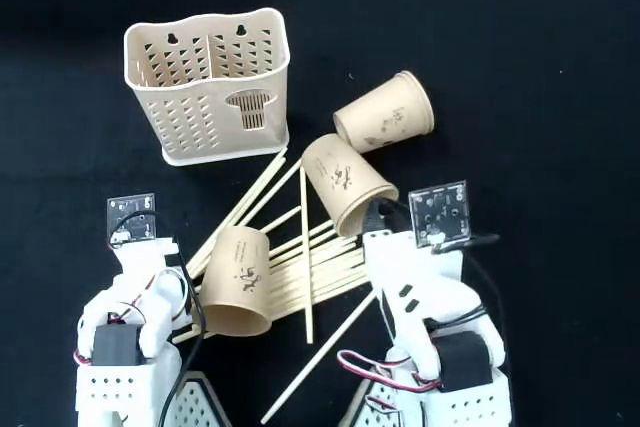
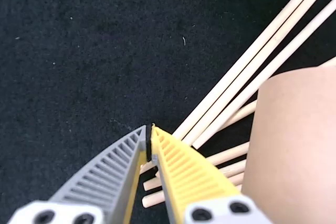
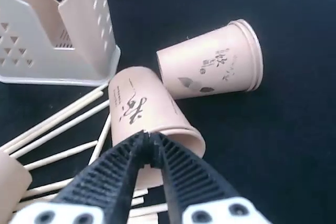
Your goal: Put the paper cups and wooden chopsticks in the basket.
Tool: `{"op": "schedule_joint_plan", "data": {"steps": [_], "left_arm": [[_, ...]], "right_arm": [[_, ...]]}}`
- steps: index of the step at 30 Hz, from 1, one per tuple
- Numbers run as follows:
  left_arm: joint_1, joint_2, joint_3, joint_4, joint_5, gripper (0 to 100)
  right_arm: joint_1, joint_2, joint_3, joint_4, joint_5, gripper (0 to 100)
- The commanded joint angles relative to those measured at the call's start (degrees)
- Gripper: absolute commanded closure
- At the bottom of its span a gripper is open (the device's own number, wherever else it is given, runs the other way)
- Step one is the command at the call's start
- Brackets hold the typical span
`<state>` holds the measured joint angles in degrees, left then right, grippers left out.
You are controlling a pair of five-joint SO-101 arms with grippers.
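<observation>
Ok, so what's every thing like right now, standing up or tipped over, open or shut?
Basket: standing upright, nothing seen inside.
Far cup: lying on its side.
Middle cup: lying on its side.
Near cup: lying on its side, on some chopsticks.
Chopsticks: lying flat, scattered.
Left gripper: jaws shut, empty.
Right gripper: jaws shut, empty.

The paper cup (image 1: 240, 282) farthest from the basket (image 1: 208, 87) lies across the wooden chopsticks (image 1: 328, 265), hiding a stretch of several. Nearest the basket, a second cup (image 1: 345, 182) has part of its rim behind the right end effector (image 3: 150, 139). The basket itself runs past the right wrist view's edge.
</observation>
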<state>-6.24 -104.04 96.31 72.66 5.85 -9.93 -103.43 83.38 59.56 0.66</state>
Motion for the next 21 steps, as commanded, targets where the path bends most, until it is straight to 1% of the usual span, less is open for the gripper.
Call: {"op": "schedule_joint_plan", "data": {"steps": [1, 3, 4, 5, 7, 10, 15, 18, 21], "left_arm": [[0.2, -0.3, 0.9, 0.3, -0.1, 97], [0.2, -0.3, 0.9, 0.3, -0.1, 97], [0.2, -0.3, 0.9, 0.3, -0.1, 97], [0.2, -0.3, 0.9, 0.3, -0.1, 97], [0.4, -0.3, 0.9, 0.3, -0.1, 97], [0.4, -0.3, 0.9, 0.3, -0.1, 97], [0.3, -0.3, 0.9, 0.3, -0.1, 97], [0.3, -0.3, 0.9, 0.3, -0.1, 97], [0.2, -0.3, 0.9, 0.3, -0.1, 97]], "right_arm": [[-5.7, -3.5, 1.0, -1.7, 0.3, 92.0], [-8.9, -3.5, 4.0, -3.4, -0.9, 82.9], [-9.6, -3.5, 5.1, -3.8, -3.4, 80.6], [-9.8, -3.5, 5.5, -4.0, -6.4, 80.5], [-9.8, -3.5, 5.7, -4.4, -9.9, 82.8], [-9.8, -3.5, 5.8, -6.0, -10.3, 83.5], [-9.7, -3.2, 1.4, -4.9, -10.3, 77.3], [-9.7, -0.4, -3.3, -4.3, -10.3, 80.9], [-9.6, 6.9, -8.3, -5.6, -10.2, 84.0]]}}
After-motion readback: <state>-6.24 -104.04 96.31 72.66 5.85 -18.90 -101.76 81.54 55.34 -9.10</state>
